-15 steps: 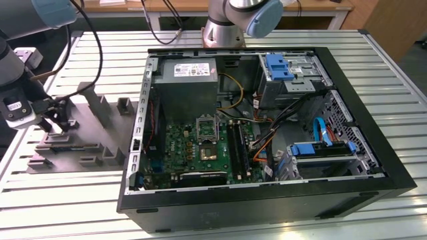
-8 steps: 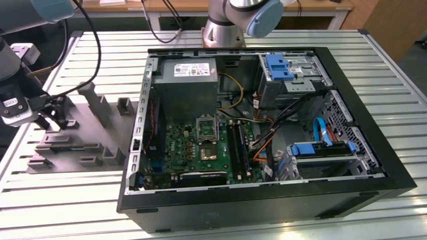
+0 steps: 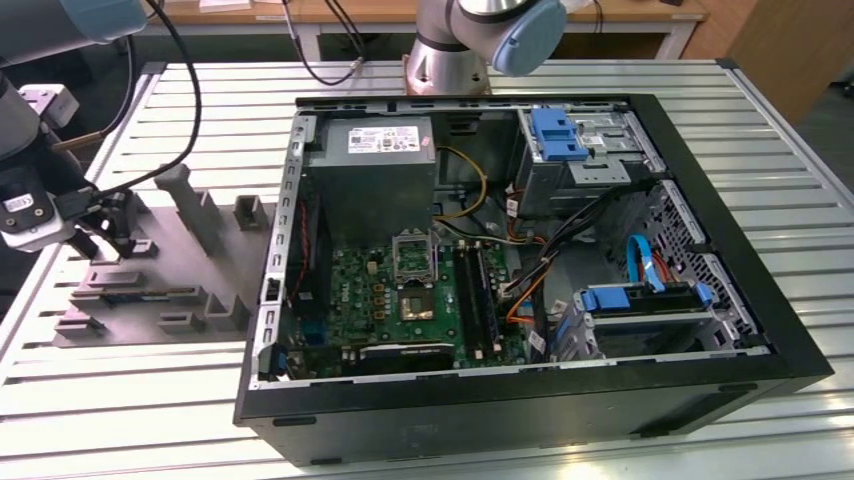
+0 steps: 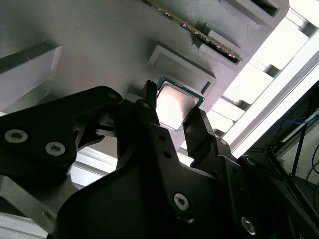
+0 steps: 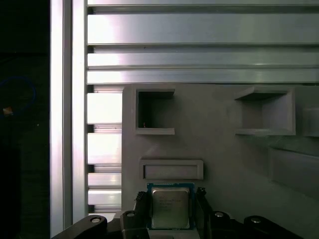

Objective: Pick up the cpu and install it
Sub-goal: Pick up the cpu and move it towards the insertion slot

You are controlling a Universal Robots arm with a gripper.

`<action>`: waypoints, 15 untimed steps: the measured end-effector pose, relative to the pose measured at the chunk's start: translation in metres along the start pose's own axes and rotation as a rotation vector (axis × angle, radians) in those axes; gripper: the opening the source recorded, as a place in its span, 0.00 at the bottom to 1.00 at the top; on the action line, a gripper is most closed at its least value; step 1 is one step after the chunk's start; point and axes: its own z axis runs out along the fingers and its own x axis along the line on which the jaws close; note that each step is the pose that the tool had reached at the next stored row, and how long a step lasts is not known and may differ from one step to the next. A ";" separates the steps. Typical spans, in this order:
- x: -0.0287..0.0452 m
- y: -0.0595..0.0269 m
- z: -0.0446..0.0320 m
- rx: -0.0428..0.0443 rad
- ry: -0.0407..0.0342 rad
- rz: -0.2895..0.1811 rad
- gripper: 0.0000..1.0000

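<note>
The cpu (image 5: 170, 206), a small square chip with a silvery top and a green rim, sits between my two dark fingers (image 5: 142, 200) in both wrist views. It lies over the grey plastic tray (image 5: 219, 149), beside a low rectangular block (image 5: 171, 169). My gripper (image 4: 172, 107) is shut on the cpu (image 4: 174, 104), one finger against each opposite edge. In the exterior view my gripper (image 3: 110, 238) hangs over the tray (image 3: 174, 275) at the exterior view's left. The metal-framed socket (image 3: 414, 258) lies on the green board inside the open computer case (image 3: 534, 400).
The tray carries upright blocks (image 3: 198, 210) and open pockets (image 5: 154, 112). A second arm's base (image 3: 447, 65) stands behind the case. Inside the case are a power supply (image 3: 380, 150), drive cages with blue clips (image 3: 638, 300) and loose cables (image 3: 574, 235). The table top is slatted aluminium (image 3: 787, 180).
</note>
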 end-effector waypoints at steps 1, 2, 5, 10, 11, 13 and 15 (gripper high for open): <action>0.0000 0.0000 -0.0001 0.0000 0.0001 0.000 0.47; 0.0000 0.0000 -0.0003 0.0001 0.0001 0.000 0.47; 0.0000 0.0000 -0.0012 0.0001 0.0002 0.000 0.47; 0.0000 0.0001 -0.0046 0.0000 -0.0001 0.000 0.47; 0.0000 0.0001 -0.0054 0.0000 0.0000 0.000 0.47; -0.0001 0.0002 -0.0068 0.0000 0.0000 0.000 0.47; -0.0001 0.0002 -0.0083 0.0000 0.0000 0.000 0.47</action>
